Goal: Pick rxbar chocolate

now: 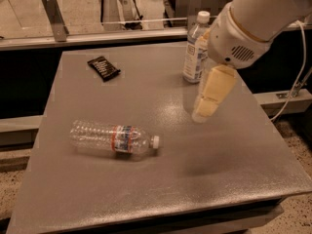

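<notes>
The rxbar chocolate (103, 68) is a small flat black-wrapped bar lying at the far left of the grey table (161, 179). My gripper (204, 108) hangs from the white arm at the upper right, above the table's right middle part, well to the right of the bar and apart from it. It holds nothing that I can see.
A clear water bottle (114, 139) lies on its side at the table's left centre, cap to the right. An upright bottle with a white cap (195, 48) stands at the far right, just behind my arm. A rail and a dark gap run behind the table.
</notes>
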Controlling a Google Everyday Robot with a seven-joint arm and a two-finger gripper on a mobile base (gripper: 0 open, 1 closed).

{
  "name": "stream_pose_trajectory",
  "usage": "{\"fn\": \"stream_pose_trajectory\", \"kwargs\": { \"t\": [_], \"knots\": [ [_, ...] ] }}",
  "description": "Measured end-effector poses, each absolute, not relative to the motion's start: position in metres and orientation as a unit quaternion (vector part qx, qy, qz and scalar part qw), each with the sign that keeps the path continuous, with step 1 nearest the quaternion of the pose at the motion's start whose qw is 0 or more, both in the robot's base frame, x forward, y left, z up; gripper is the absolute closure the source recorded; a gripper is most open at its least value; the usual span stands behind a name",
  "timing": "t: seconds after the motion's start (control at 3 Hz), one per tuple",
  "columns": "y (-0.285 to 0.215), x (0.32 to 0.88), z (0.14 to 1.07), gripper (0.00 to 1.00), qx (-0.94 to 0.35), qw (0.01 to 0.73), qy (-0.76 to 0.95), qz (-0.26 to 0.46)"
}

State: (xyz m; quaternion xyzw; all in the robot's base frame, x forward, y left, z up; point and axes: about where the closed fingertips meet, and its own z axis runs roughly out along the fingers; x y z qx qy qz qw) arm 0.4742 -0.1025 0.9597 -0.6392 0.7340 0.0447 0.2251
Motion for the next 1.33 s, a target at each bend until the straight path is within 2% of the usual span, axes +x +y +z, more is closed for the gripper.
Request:
{"fn": "stream_pose_trajectory", "kwargs": {
  "t": [0.33, 1.0, 1.33],
  "knots": [
    [-0.043, 0.489, 0.957, 0.00, -0.649, 0.264, 0.709, 0.077],
    [-0.040, 0.491, 0.957, 0.00, -0.649, 0.270, 0.707, 0.080],
    [-0.021, 0.515, 0.945, 0.00, -0.638, 0.290, 0.707, 0.098]
  ]
}}
